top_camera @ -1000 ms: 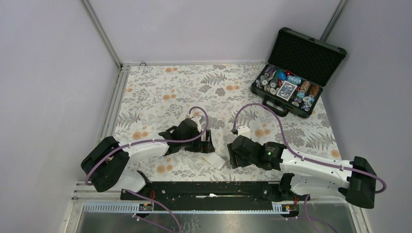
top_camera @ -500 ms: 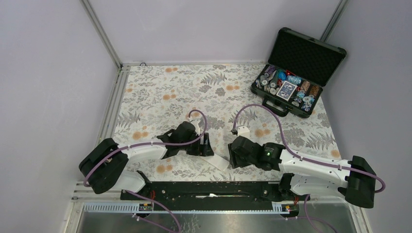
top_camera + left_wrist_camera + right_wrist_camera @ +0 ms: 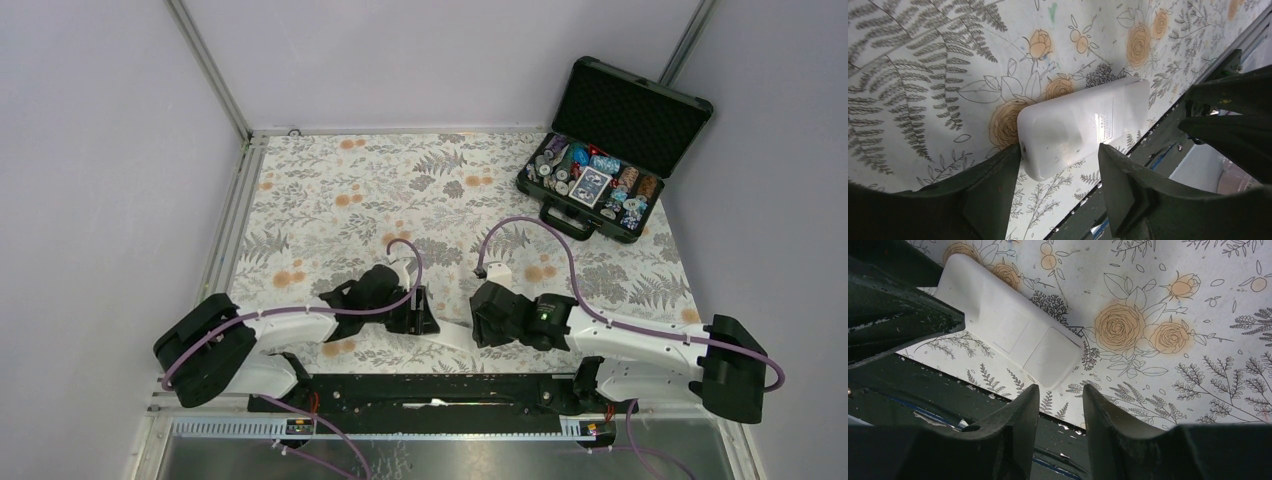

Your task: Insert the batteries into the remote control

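Note:
The remote control (image 3: pixel 453 337) lies back side up, plain white, on the floral table near the front edge, between my two grippers. My left gripper (image 3: pixel 424 318) is open; in the left wrist view its fingers straddle the remote's near end (image 3: pixel 1083 125), and the left finger (image 3: pixel 993 185) touches a corner. My right gripper (image 3: pixel 482 326) is slightly open and empty; in the right wrist view its tips (image 3: pixel 1060 400) sit just short of the remote's other end (image 3: pixel 1008 330), where a cover outline shows. No batteries are in view.
An open black case (image 3: pixel 640 232) with a foam lid, holding poker chips and a card deck, stands at the back right. A black rail (image 3: pixel 430 390) runs along the front table edge, close under both grippers. Metal frame posts stand at the back corners.
My left gripper has moved toward the front edge and now straddles the remote's end. My right gripper has barely moved. The remote has turned and slid right, toward my right gripper.

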Motion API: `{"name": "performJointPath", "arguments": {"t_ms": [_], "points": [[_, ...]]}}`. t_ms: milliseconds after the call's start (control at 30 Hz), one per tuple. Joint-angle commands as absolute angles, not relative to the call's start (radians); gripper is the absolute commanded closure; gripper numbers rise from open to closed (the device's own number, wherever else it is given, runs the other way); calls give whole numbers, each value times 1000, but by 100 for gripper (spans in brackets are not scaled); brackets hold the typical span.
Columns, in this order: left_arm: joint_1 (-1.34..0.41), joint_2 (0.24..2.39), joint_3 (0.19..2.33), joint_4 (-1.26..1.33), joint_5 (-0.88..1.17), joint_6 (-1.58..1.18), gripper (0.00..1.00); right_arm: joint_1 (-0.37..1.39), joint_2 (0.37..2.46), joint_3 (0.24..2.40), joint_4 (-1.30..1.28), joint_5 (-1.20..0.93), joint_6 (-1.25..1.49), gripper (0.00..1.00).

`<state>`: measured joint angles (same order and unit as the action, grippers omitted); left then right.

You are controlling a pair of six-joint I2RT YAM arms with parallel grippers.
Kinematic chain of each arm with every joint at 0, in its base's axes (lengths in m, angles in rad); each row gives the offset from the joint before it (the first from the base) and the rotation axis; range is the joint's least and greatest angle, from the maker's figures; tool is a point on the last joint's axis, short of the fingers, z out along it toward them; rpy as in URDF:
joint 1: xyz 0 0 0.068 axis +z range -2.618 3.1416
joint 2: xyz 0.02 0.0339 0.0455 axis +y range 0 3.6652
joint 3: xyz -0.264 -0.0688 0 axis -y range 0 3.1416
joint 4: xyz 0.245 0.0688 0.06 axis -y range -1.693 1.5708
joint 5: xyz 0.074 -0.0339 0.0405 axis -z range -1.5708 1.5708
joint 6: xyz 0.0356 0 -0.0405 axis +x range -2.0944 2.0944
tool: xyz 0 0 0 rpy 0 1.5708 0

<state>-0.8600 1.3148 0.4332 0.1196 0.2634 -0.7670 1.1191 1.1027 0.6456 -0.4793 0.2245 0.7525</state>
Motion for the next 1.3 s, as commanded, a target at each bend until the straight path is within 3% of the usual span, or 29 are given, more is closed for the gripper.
{"name": "performJointPath", "arguments": {"t_ms": [0, 933, 1267], "points": [[-890, 1309, 359, 133, 274, -815, 38, 1114, 1120, 637, -465, 264, 805, 56], [-940, 1294, 280, 184, 257, -853, 46, 1102, 1187, 588, -430, 342, 925, 66], [-940, 1328, 288, 196, 263, -851, 56, 1097, 1204, 573, -399, 323, 923, 67]]}}
